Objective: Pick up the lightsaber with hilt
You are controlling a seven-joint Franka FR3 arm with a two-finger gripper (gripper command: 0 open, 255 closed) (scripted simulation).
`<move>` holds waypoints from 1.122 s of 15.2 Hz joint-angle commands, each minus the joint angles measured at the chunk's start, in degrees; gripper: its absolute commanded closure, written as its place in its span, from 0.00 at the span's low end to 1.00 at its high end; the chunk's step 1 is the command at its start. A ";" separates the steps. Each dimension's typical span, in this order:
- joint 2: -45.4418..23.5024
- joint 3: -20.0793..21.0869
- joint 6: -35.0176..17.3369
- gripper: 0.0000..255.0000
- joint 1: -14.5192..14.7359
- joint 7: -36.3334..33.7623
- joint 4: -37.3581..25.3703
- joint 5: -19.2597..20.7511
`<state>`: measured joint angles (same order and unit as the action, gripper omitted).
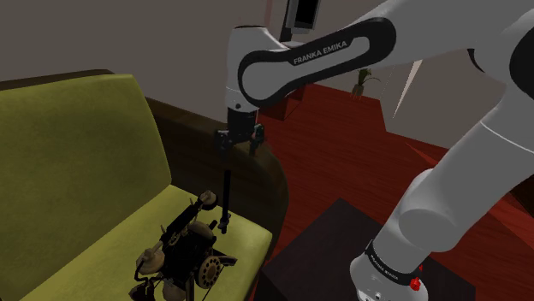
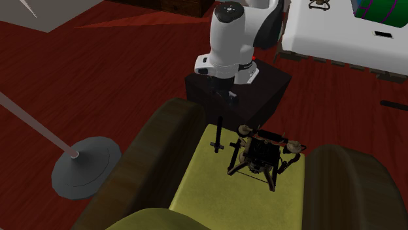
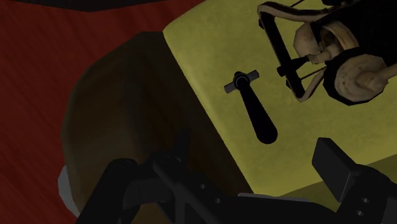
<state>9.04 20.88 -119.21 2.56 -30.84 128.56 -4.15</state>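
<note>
Black lightsaber (image 1: pixel 226 198) upright; wrist view shows gripper (image 3: pixel 257 156) spread

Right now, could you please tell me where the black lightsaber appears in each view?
Shoulder view: lightsaber stands upright at centre, on the green seat.
Second exterior view: upright, just left of centre, near the seat's edge.
Wrist view: seen end-on, ahead of the open claw.
Shared landmark: the black-and-tan gadget beside it.
</note>
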 commanded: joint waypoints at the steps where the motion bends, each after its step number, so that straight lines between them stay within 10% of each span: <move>1: -4.78 1.48 -1.66 0.00 0.23 -3.85 -2.17 2.02; 11: -9.44 1.92 -7.73 0.00 0.56 -6.10 -0.20 4.15; 12: -9.57 1.92 -7.57 1.00 0.56 -6.15 -0.48 4.21; 17: -9.61 1.95 -7.62 1.00 0.59 -6.22 -0.46 4.23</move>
<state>-0.54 22.82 -126.83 3.15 -37.06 128.07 0.08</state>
